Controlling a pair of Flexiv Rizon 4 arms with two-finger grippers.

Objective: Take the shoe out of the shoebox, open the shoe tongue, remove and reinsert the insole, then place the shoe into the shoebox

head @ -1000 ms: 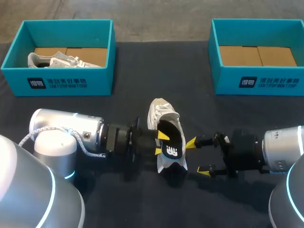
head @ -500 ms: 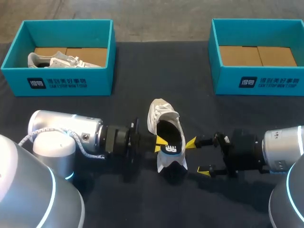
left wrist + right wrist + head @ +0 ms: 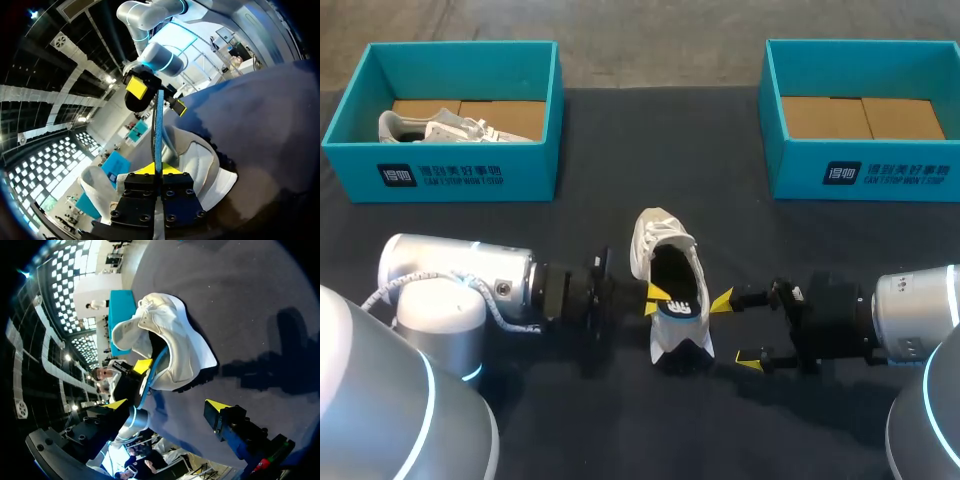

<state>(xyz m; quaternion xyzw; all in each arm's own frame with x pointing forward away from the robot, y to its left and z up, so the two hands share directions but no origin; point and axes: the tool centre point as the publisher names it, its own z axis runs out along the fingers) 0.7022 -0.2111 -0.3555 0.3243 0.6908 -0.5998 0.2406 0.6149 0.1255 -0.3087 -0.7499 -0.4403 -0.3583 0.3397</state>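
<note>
left shoebox [image 3: 440,175] sits at the far left of the table [image 3: 650,140], second shoe [image 3: 445,127] lying inside it

left gripper [image 3: 657,298] comes in from the left at the collar of the white shoe [image 3: 663,240]. shoe is mid-table between both arms, sole down, toe towards the boxes. own wrist view shows that claw pinched together on the insole [image 3: 158,117], seen edge-on as a thin blue strip rising from between the tips. insole is only front part in the shoe, heel end still tilted up out of the opening

handling guess: insole is light, thin foam and floppy, so it will buckle if shoved from one end. heel-edge pinch is the right spot, feed it in along the sole. shoe is light, soft upper on a stiffer sole, likely to skid on the cloth unless braced. take it at the heel counter or sidewall, not the tongue

right gripper [image 3: 167,405] is spread wide just beside the heel, touching nothing that I can see

right shoebox [image 3: 860,175] at far right, brown liner showing
</note>
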